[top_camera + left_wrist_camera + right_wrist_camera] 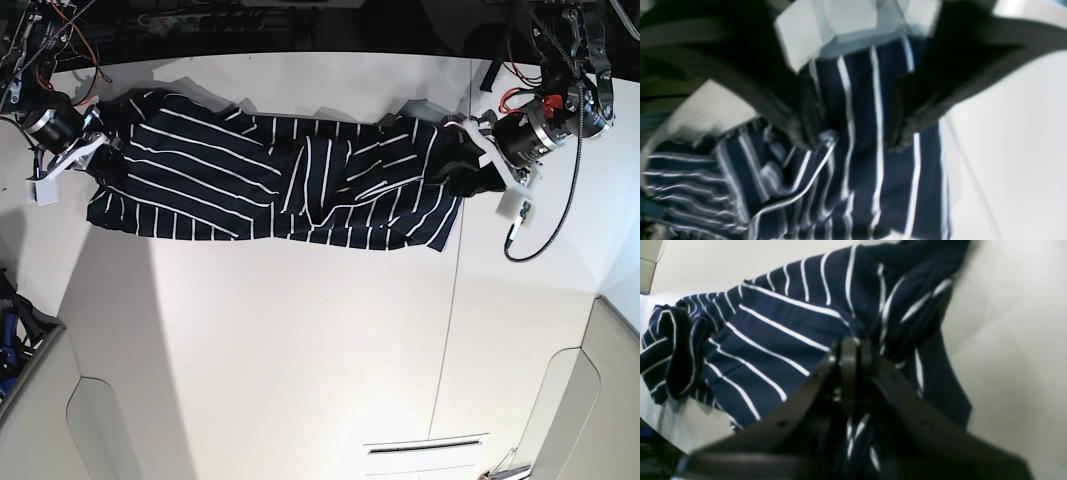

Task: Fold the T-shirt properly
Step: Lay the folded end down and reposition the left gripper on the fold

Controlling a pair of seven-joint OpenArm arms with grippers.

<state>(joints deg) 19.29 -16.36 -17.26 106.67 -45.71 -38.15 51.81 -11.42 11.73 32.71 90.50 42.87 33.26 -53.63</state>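
T-shirt (270, 180) between right hand (851, 346) and left hand (853, 140).

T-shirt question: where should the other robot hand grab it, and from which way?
The T-shirt lies rumpled on the table. The right gripper already pinches one end. The left gripper should probably pinch the opposite end's edge, coming down from above.

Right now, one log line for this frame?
task: fold shirt | shirt: rumpled on table, partly doubled over | right pincer: shut on shirt edge | left pincer: open, astride fabric at the opposite end
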